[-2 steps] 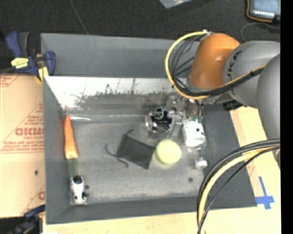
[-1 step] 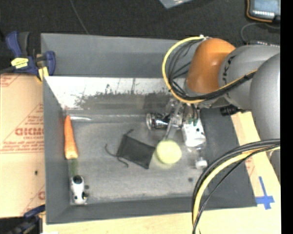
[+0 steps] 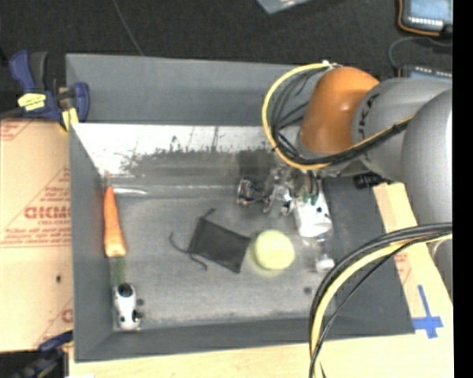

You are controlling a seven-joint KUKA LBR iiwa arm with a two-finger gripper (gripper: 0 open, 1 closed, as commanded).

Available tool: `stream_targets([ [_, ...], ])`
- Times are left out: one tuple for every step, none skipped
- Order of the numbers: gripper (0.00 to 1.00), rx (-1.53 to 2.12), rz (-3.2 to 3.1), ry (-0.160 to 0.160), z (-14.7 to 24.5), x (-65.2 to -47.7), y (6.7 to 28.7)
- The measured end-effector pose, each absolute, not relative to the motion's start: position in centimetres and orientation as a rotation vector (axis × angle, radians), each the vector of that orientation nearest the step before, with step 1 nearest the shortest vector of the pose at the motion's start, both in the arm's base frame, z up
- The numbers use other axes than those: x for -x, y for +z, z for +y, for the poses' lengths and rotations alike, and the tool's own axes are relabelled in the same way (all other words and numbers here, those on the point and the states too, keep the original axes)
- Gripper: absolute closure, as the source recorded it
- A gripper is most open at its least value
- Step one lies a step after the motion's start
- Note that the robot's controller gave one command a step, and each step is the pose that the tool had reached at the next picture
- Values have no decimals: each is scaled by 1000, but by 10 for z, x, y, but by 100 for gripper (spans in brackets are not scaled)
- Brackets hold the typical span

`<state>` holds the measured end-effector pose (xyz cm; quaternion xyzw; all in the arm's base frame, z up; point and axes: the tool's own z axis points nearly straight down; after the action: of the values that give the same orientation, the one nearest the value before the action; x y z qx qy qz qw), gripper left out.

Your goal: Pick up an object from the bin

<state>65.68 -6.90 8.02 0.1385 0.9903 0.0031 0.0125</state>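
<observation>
My gripper [image 3: 262,194] is low near the back of the bin, right of its middle, under the arm's orange cover. In front of it and slightly right lies a yellow-green ball [image 3: 273,251]. A flat black pouch [image 3: 219,243] with a thin cord lies to the ball's left, touching or nearly touching it. A clear plastic bottle [image 3: 314,220] lies just right of the gripper, its white cap toward the front. I see nothing held by the gripper.
Along the left wall lies an orange toy carrot [image 3: 113,223] with a green stem. A small white and black object [image 3: 126,306] sits in the front left corner. The arm and its cables cover the bin's right side.
</observation>
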Motion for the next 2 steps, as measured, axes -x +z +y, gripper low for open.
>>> stream_targets([
  [100, -429, 3087, 8, -69, -657, 80],
  [100, -425, 3076, 10, -70, -660, 112],
])
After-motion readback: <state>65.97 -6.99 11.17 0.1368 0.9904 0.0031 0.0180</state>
